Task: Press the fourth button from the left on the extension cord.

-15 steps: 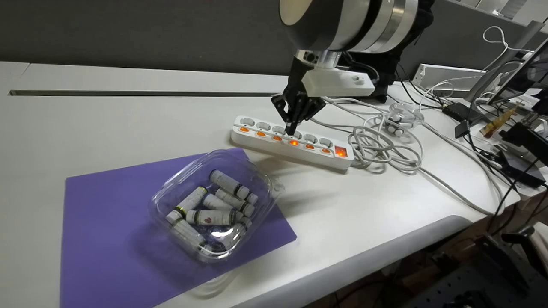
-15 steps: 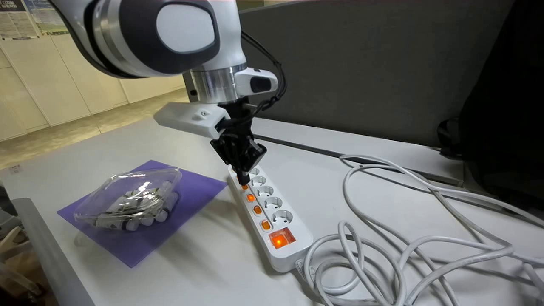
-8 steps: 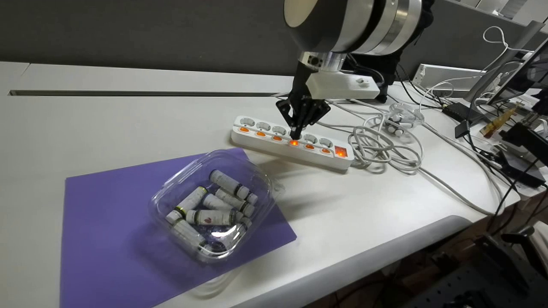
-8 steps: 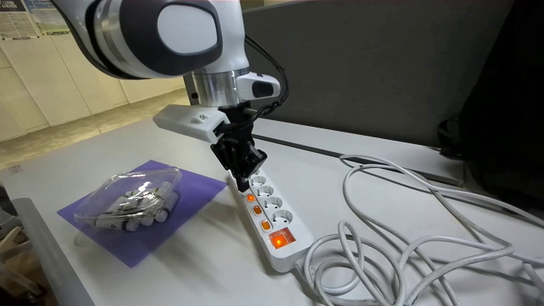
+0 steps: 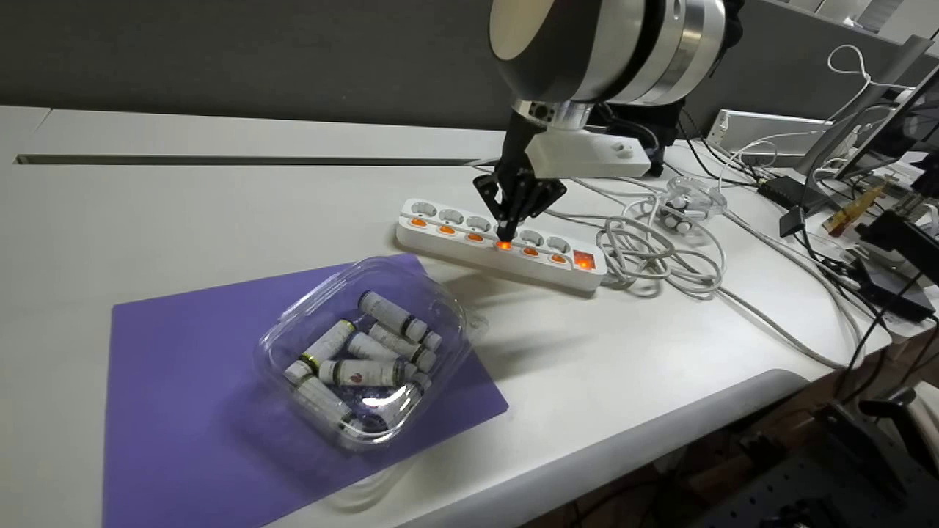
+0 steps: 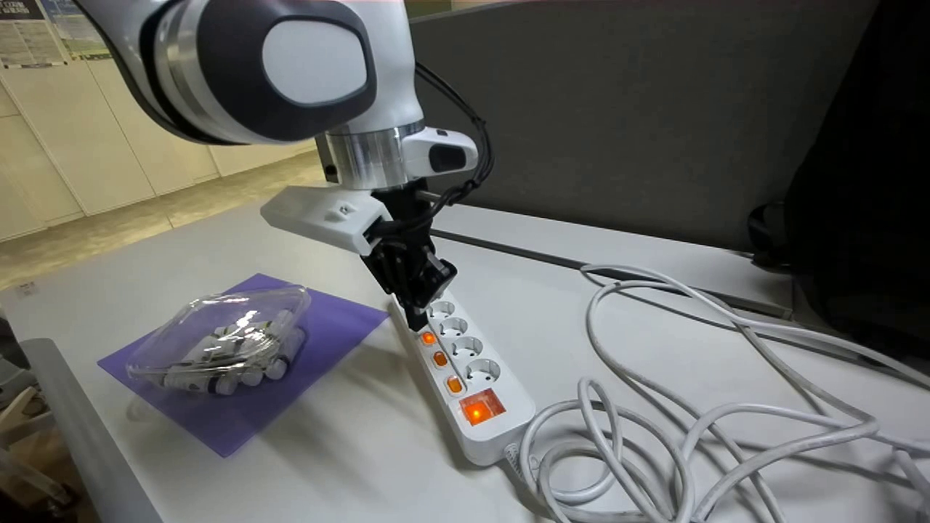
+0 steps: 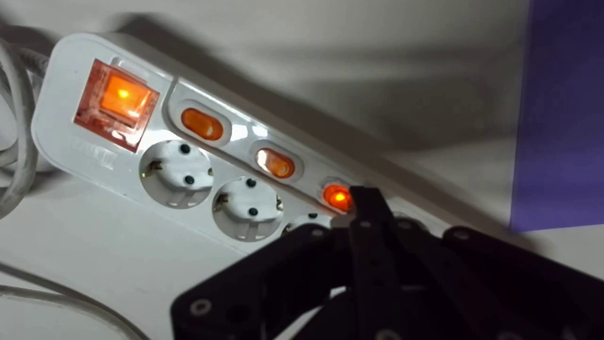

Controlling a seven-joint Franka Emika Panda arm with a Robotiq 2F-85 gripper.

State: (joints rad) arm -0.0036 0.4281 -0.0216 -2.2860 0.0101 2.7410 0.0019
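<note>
The extension cord (image 5: 477,253) is a white power strip lying at an angle on the table, with a row of sockets and orange switches. It also shows in an exterior view (image 6: 501,432) and the wrist view (image 7: 61,94). The fourth button (image 5: 503,246) glows orange-red, and it is lit in an exterior view (image 6: 429,338) and in the wrist view (image 7: 336,197). My gripper (image 5: 505,237) is shut and empty, pointing down. Its tips (image 6: 417,325) (image 7: 367,193) are right at the fourth button and cover its edge in the wrist view. I cannot tell whether they touch it.
A larger lit master switch (image 7: 123,94) sits at the strip's cable end. White cables (image 5: 645,253) lie tangled beside it. A clear plastic box (image 5: 367,352) of small vials stands on a purple sheet (image 5: 169,396) in front. A dark partition (image 6: 617,123) stands behind.
My gripper has moved down and slightly toward the cable end, from between the third and fourth buttons to the fourth. In the last half second the hand sank a little; the tips barely moved.
</note>
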